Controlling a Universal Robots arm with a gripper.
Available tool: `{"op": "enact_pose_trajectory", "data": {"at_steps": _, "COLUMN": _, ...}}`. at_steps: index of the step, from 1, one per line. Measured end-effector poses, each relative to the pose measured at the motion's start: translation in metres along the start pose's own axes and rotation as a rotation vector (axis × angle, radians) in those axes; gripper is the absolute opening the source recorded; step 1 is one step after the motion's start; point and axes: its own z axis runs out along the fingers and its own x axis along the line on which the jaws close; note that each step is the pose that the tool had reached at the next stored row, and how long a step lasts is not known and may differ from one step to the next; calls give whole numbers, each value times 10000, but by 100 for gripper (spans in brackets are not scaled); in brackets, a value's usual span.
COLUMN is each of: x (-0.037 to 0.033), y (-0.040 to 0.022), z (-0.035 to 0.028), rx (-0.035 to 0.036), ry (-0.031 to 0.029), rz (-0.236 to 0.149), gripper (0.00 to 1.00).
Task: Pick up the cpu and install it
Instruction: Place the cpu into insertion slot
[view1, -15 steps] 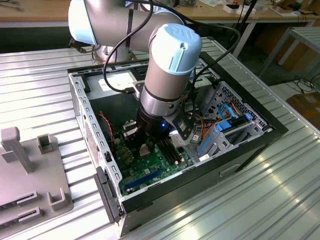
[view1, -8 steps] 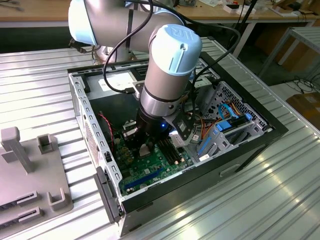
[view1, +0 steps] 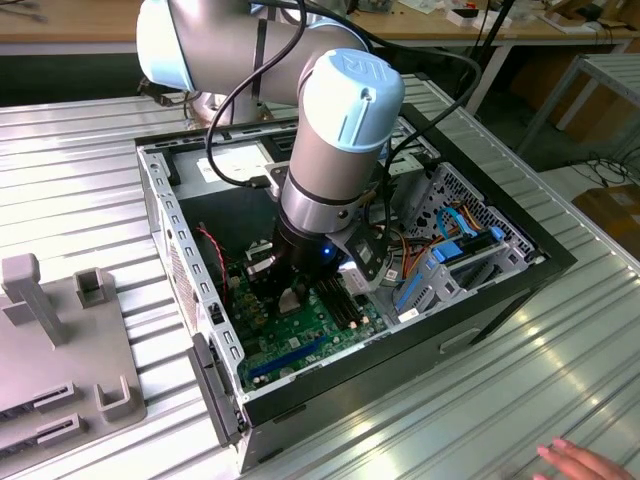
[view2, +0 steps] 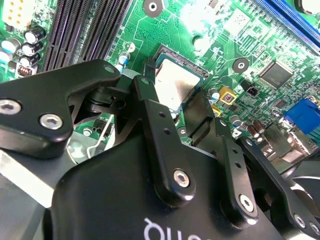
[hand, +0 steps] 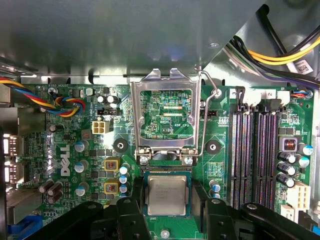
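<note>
Exterior view: arm (view1: 340, 120) reaches down into an open computer case (view1: 160, 200) that sits on a ribbed metal desk (view1: 80, 170). Claw (view1: 298, 298) is low over the green motherboard (view1: 300, 335). A grey fixture (view1: 60, 350) lies on the desk towards the exterior view's left, well apart from the case. A person's hand (view1: 585, 462) rests at the desk edge on the exterior view's right. First wrist view: cpu (hand: 167, 195), silver-grey top up, lies flat and square inside the black-framed socket (hand: 144, 187). The socket's metal load plate (hand: 165, 112) stands swung up, just beyond the chip. Long black memory slots (hand: 255, 150) run beside the socket. The claw (hand: 168, 202) straddles the cpu, with one black finger on each side. Fingers (hand: 131, 217) are spread about as wide as the chip. Claw reads as closed on the cpu. Second wrist view: same layout, with the cpu (view2: 172, 85) seated level in the socket directly between the two finger ends. Contact between finger and chip is hard to judge from this angle
</note>
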Motion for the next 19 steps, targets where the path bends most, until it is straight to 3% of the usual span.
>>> {"op": "enact_pose_trajectory", "data": {"at_steps": 19, "x": 0, "y": -1, "z": 28, "rx": -15, "ry": 0, "rz": -43, "gripper": 47}}
